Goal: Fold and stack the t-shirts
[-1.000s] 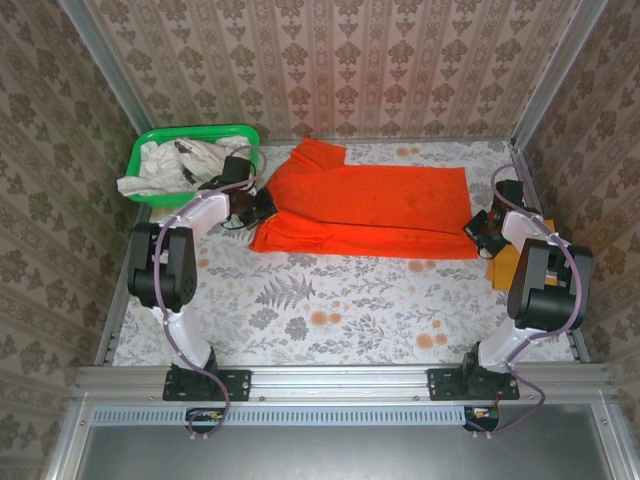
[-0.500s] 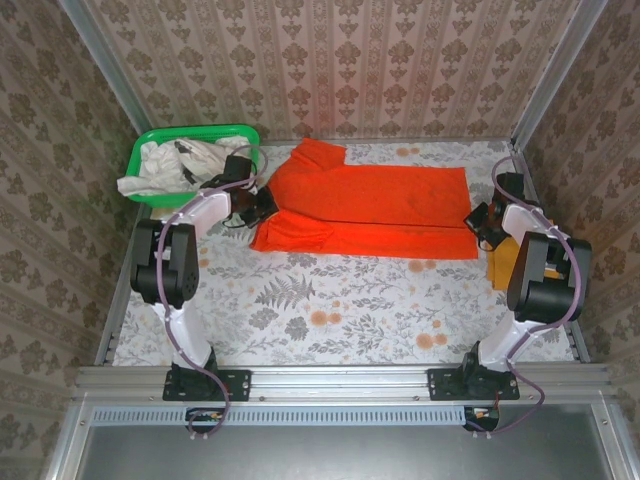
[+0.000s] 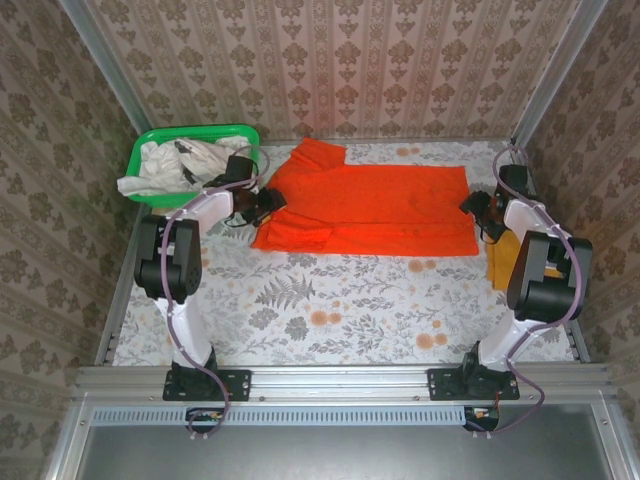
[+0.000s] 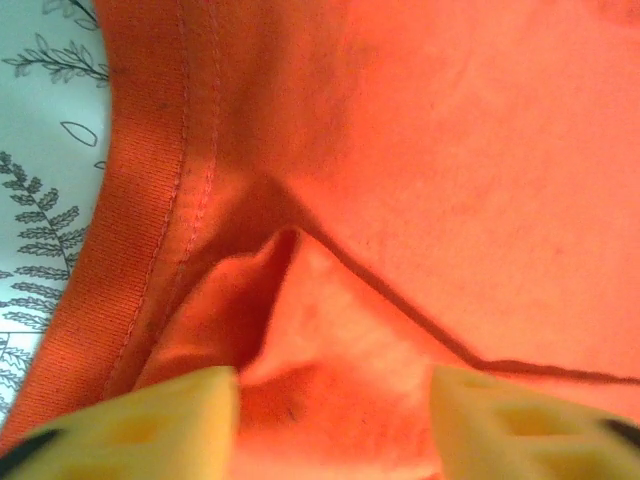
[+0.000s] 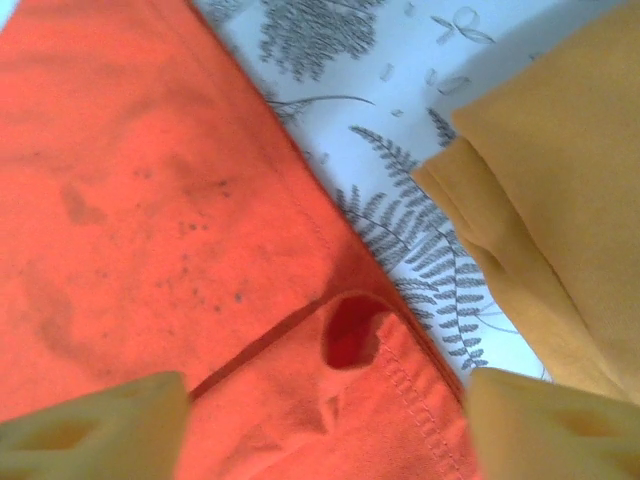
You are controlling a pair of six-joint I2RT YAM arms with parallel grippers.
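Left gripper [image 4: 332, 382] and right gripper [image 5: 328, 385], each spread apart, straddle puckers in the orange-red t-shirt [image 3: 390, 205].

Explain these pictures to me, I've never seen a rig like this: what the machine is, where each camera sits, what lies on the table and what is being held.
The machine is two robot arms bolted at the near edge of a floral table, each ending in a two-finger gripper. The wide picture comes from a camera above and behind them; there the left gripper and right gripper sit at opposite ends of an orange-red t-shirt laid out on it. The two close-ups come from cameras on the wrists, and the yellow blocks at the bottom are the fingertips. A mustard t-shirt lies beside the right arm, and off-white shirts fill a green basket at far left. Both grippers' fingers stand apart over rumpled orange cloth; nothing looks clamped.
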